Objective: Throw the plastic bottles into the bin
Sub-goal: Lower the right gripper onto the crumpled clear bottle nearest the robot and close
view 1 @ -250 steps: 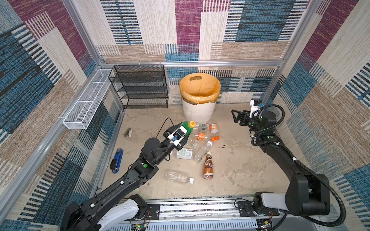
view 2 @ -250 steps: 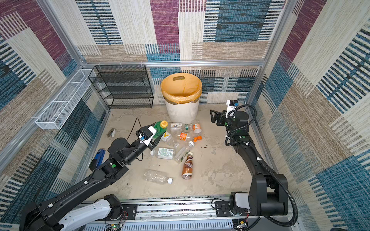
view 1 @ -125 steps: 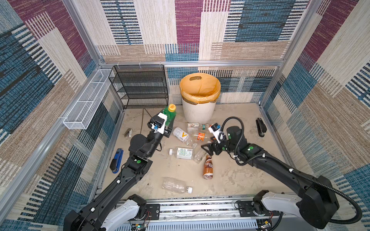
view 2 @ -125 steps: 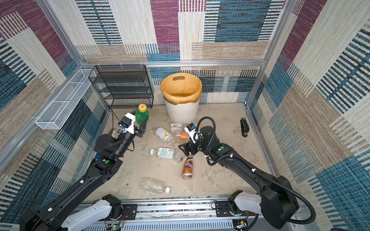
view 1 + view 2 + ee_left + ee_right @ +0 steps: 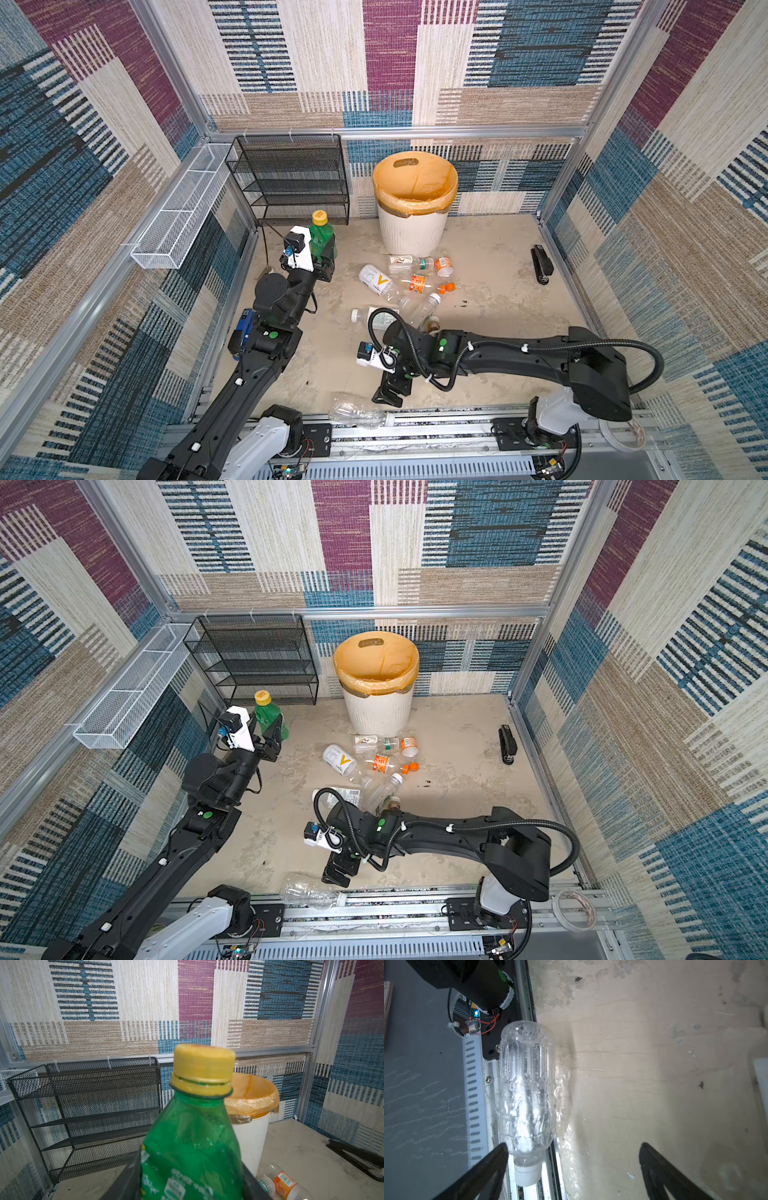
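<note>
Left gripper (image 5: 325,252) is clenching the green bottle (image 5: 320,237) upright; right gripper (image 5: 573,1145) is gaping wide, empty, beside the clear bottle (image 5: 356,412) lying against the front rail (image 5: 449,420)

Green bottle (image 5: 322,240) held upright left of the orange-lined white bin (image 5: 411,237); clear bottles (image 5: 417,308) lie scattered before it

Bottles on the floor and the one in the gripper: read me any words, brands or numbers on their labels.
"V", in yellow, on the white-labelled bottle.
Label of the green bottle: white print, too blurred to read.
Label of the orange-labelled bottle: a barcode, its digits too small to read.
Other labels: too small to read.
</note>
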Action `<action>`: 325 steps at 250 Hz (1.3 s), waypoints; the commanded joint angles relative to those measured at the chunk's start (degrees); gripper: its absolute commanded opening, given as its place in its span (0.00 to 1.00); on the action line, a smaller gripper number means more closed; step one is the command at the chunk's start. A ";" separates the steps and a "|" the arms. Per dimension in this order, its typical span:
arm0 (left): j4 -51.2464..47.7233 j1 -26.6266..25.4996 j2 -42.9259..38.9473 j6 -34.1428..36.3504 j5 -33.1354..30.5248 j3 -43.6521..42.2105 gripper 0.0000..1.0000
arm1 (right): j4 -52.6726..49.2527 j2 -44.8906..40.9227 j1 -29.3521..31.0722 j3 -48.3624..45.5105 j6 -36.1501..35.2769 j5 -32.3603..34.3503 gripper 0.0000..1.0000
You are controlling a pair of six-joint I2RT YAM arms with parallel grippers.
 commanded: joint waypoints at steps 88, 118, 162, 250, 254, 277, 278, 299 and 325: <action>-5.01 2.66 -5.38 -2.63 -1.21 -0.58 0.51 | -13.59 11.68 5.80 12.76 -7.87 1.39 0.99; -6.37 3.37 -5.64 -4.03 -1.70 -0.04 0.51 | -16.50 14.90 6.20 16.70 -8.80 1.34 0.99; -8.55 3.98 -6.59 -4.96 -1.95 0.37 0.50 | -18.42 18.40 7.16 21.73 -7.13 2.36 0.99; -10.75 4.43 -8.10 -4.92 -2.01 0.28 0.50 | -21.29 21.05 7.79 24.74 -3.65 6.38 0.99; -10.75 4.47 -8.10 -4.91 -1.97 0.28 0.50 | -20.86 20.85 7.43 24.44 -3.43 6.63 0.99; -10.93 4.56 -7.97 -5.03 -1.78 0.45 0.50 | -19.68 19.57 3.83 23.03 -1.45 8.03 1.00; -10.97 4.54 -7.95 -5.05 -1.79 0.49 0.50 | -19.60 19.50 3.67 23.04 -1.39 8.16 1.00; -11.29 4.61 -7.64 -5.06 -1.38 0.81 0.50 | -18.85 18.23 1.15 22.85 -0.72 11.38 0.99; -11.46 4.69 -7.26 -5.16 -1.00 1.23 0.50 | -18.88 17.18 -1.65 23.32 -1.34 13.56 0.99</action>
